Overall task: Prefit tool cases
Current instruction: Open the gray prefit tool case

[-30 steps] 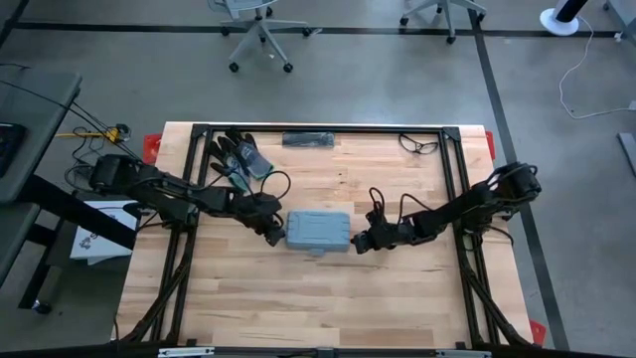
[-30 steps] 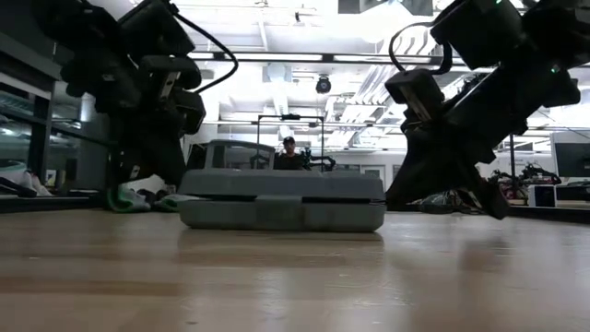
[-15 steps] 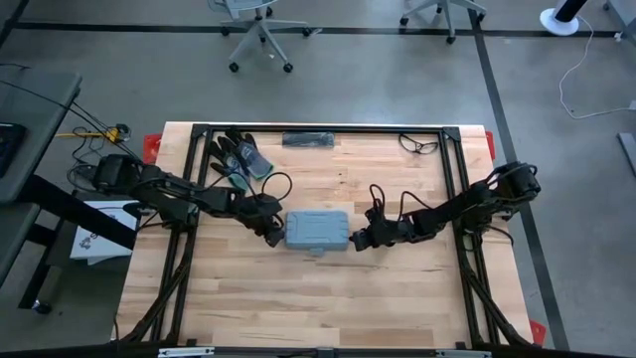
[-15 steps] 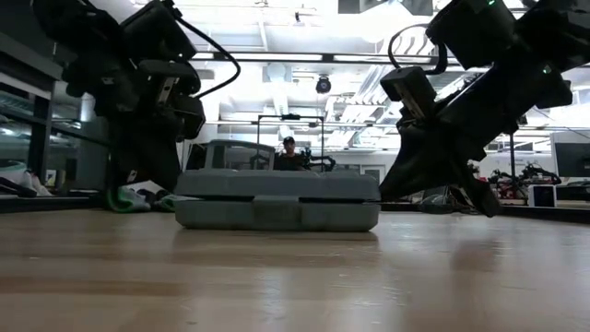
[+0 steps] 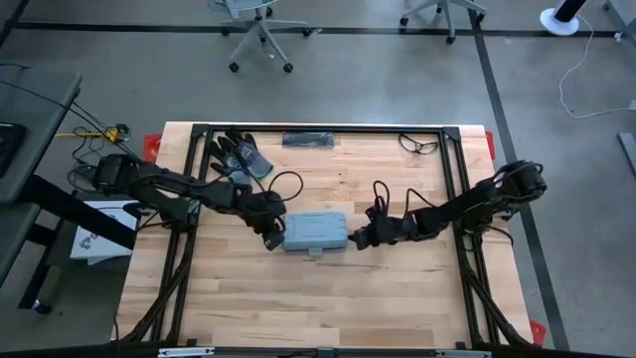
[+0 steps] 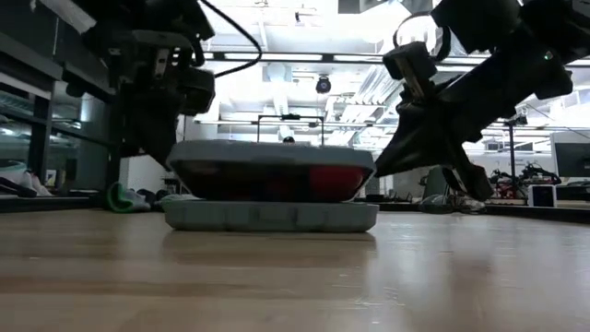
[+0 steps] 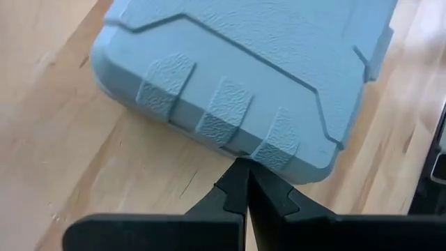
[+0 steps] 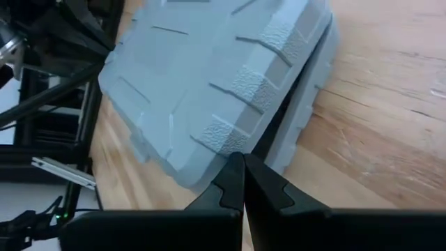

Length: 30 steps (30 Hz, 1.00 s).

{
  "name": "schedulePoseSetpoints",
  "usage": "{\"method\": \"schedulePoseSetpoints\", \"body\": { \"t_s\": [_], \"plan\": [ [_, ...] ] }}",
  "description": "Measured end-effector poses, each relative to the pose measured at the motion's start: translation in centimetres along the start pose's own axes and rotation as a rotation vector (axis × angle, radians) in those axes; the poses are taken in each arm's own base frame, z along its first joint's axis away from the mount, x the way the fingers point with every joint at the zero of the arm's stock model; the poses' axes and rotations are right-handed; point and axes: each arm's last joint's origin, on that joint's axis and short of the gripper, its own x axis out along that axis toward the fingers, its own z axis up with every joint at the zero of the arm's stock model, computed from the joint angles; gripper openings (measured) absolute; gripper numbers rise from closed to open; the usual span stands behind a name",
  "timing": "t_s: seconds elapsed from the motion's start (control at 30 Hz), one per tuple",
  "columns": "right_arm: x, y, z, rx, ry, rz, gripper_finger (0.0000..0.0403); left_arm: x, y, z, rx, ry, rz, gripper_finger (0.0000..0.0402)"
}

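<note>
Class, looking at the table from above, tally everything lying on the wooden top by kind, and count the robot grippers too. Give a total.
Tool case, blue-grey, lid partly lifted: 1
Dark gloves: 1 pair
Dark flat bar at the far edge: 1
Glasses: 1
Grippers, both shut at the case's ends: 2, left gripper and right gripper
Total: 6

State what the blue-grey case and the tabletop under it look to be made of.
Blue-grey clamshell case: seemingly moulded plastic, matte, with stippled raised ribs and crisp moulded edges. Tabletop: apparently pale wood, butcher-block style, showing joined strips and grain, with a slight sheen in the low view.
</note>
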Motion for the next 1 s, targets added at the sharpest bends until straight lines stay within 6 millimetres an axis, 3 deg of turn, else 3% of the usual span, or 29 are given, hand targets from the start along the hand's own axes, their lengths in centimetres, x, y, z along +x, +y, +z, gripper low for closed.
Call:
{"method": "schedulePoseSetpoints", "body": {
  "t_s": [0.37, 0.7, 1.0],
  "plan": [
    [-1.3, 1.2, 1.0, -0.01, -0.096, 0.045, 0.0, -2.0, -1.3, 1.5, 0.084, -0.014, 0.117, 0.0],
    [-1.8, 1.6, 2.2, 0.014, -0.2, 0.058, 0.0, -3.6, -1.7, 2.8, 0.125, -0.134, 0.338, 0.0],
    [-1.6, 1.4, 4.0, 0.049, -0.261, 0.072, 0.0, -4.6, 0.1, 4.8, 0.115, -0.232, 0.45, 0.0]
  ]
}}
